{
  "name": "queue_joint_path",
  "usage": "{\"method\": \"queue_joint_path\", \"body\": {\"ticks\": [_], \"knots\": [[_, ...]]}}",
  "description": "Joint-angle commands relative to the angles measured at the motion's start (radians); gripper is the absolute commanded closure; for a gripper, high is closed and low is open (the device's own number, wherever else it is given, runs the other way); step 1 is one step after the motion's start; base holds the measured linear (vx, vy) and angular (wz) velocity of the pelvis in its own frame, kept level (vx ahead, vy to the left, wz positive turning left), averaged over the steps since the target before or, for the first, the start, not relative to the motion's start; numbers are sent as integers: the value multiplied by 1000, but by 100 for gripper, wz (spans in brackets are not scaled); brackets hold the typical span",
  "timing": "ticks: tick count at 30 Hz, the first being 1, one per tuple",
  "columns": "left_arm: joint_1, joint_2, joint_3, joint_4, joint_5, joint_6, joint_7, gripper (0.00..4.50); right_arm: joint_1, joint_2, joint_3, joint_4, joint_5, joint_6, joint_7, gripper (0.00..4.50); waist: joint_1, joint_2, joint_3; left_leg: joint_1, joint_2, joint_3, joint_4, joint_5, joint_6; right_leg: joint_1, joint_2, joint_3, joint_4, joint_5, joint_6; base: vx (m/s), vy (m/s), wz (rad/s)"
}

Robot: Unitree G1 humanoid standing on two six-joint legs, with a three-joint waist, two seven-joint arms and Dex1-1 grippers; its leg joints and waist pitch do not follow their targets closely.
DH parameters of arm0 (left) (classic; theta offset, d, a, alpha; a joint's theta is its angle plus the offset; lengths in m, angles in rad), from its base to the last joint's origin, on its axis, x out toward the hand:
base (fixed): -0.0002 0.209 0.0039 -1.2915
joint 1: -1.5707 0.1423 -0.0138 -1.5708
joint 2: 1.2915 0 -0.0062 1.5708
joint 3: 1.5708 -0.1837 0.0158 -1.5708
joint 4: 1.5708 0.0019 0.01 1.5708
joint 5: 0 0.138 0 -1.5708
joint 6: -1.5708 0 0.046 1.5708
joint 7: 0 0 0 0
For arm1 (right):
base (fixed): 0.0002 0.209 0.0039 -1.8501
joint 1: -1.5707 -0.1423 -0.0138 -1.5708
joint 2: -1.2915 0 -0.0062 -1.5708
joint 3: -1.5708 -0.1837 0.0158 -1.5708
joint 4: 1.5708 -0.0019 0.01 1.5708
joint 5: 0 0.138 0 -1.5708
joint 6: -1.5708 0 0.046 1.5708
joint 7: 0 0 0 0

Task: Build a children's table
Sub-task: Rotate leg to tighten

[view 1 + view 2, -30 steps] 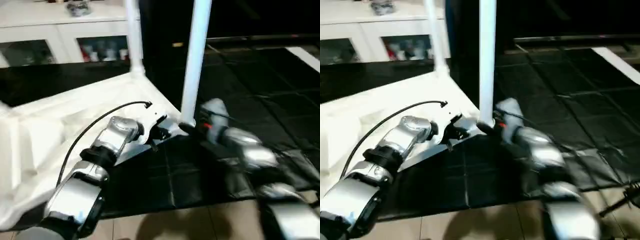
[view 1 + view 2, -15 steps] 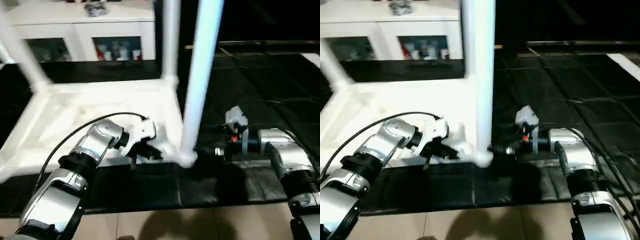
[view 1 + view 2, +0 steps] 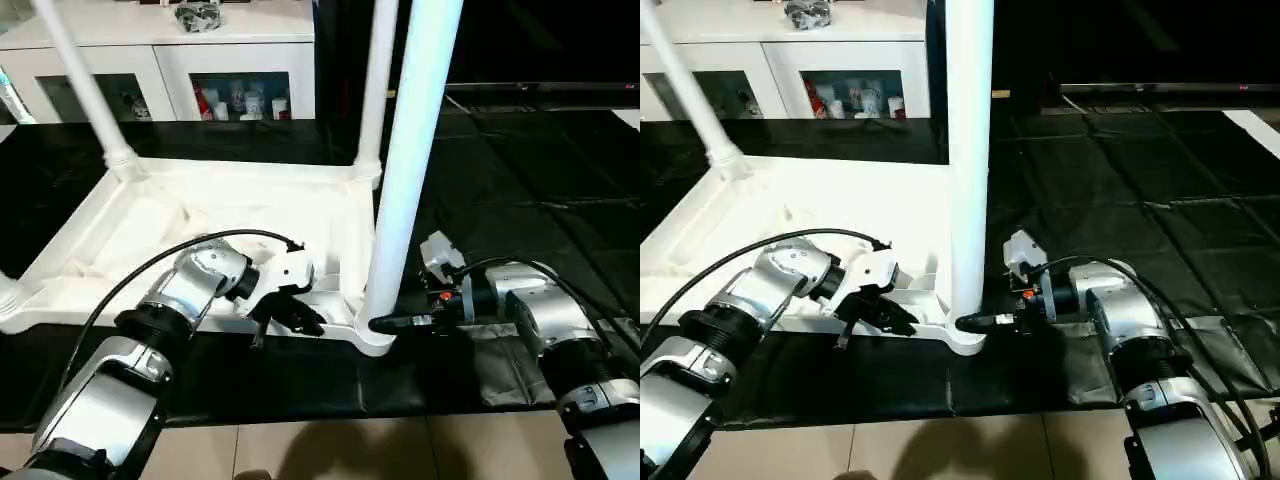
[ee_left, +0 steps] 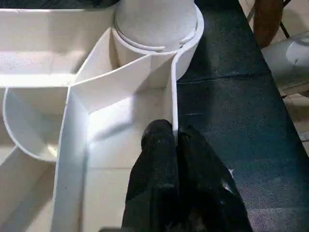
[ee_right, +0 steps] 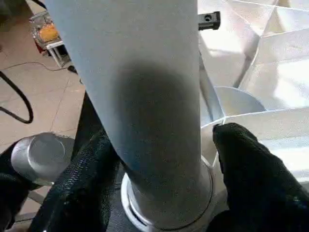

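The children's table lies upside down on a black mat, its white top [image 3: 150, 230] showing the ribbed underside. Three white legs stand in corner sockets: the near one [image 3: 415, 150] and two at the back [image 3: 85, 90] [image 3: 375, 90]. My left gripper [image 4: 173, 133] is shut on the thin front rim wall of the top, just left of the near leg's socket [image 4: 157, 24]. My right gripper [image 3: 385, 323] reaches in from the right at that leg's base. Its fingers [image 5: 82, 179] stand on either side of the leg [image 5: 145, 96], open, with a narrow gap on one side.
A white cabinet [image 3: 160, 50] with glass doors runs along the back. The black mat [image 3: 520, 180] stretches to the right and behind the table. Tan floor [image 3: 350, 450] lies in front of the mat. A black cable [image 3: 150, 275] arcs over my left forearm.
The head camera has shifted, so more of the table top shows. My right gripper has come in to the near leg's base, fingers now straddling it. The left gripper keeps its hold on the rim.
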Motion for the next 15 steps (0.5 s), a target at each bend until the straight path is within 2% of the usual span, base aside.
{"method": "queue_joint_path", "body": {"ticks": [1,5,7,8,11,12,15], "knots": [[-13,-10,-30,-29,10,-20,-46,450,-28,2,8,7,1,5,12,180,-8,-8,-74,5,36,-4,-66,-143,80,62,-70,64,-63,-265,-169,0,0,0],[-10,-9,-29,-27,12,-17,-39,450,-28,6,9,13,0,11,23,199,-8,-10,-73,4,35,-4,-65,-137,84,62,-70,64,-63,-267,-169,0,0,0],[-10,-8,-29,-25,12,-16,-35,450,-28,6,11,15,4,13,26,231,-8,-12,-73,4,35,-4,-66,-136,83,62,-70,64,-64,-275,-165,0,0,0],[-10,-9,-28,-23,12,-11,-30,450,-28,6,11,15,6,15,28,231,-7,-11,-73,5,35,-4,-65,-135,83,62,-70,64,-63,-278,-163,0,0,0],[-18,-21,-10,-6,7,28,11,450,-16,17,5,-7,22,38,28,239,-9,-12,-72,5,35,-3,-66,-136,81,61,-70,64,-65,-284,-162,0,0,0],[-23,-29,2,2,3,51,36,450,-8,26,-2,-20,31,51,12,245,-8,-9,-72,6,35,-3,-65,-138,80,61,-70,64,-66,-289,-162,0,0,0],[-38,-53,40,17,-14,113,108,450,6,50,-19,-29,25,71,-71,246,-12,-10,-67,8,33,-3,-68,-157,69,59,-68,63,-72,-322,-151,0,0,0]]}}
